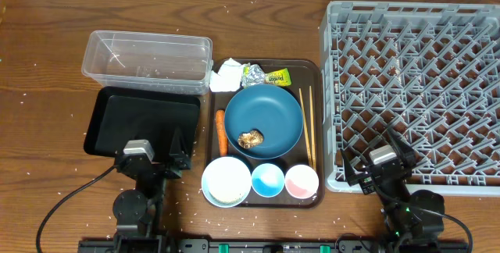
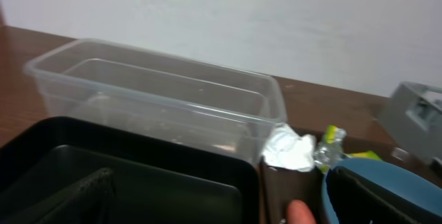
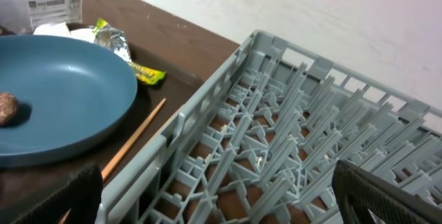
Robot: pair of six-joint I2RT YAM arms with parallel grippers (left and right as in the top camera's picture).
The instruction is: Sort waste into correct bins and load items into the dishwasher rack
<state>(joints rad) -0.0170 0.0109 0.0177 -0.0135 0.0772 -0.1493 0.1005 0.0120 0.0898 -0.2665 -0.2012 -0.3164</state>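
On the brown serving tray (image 1: 316,77) lie a crumpled white tissue (image 1: 226,75), a foil and yellow-green wrapper (image 1: 267,76), an orange carrot piece (image 1: 221,130) and wooden chopsticks (image 1: 307,128). A brown lump (image 1: 251,138) sits on the dark-blue plate (image 1: 269,108). In front stand a white bowl (image 1: 226,181), a light-blue cup (image 1: 268,179) and a pink cup (image 1: 301,181). The clear tub (image 1: 147,58) and black tray (image 1: 141,120) are at the left, the grey rack (image 1: 414,89) at the right. My left gripper (image 1: 154,142) hangs open over the black tray's near edge. My right gripper (image 3: 221,203) is open above the rack's near left corner.
White specks are scattered over the wooden table (image 1: 47,19). The left wrist view shows the tub (image 2: 159,92), black tray (image 2: 138,175), tissue (image 2: 290,149) and plate rim (image 2: 387,175). The right wrist view shows the plate (image 3: 62,92), a chopstick (image 3: 135,141) and the rack (image 3: 290,148).
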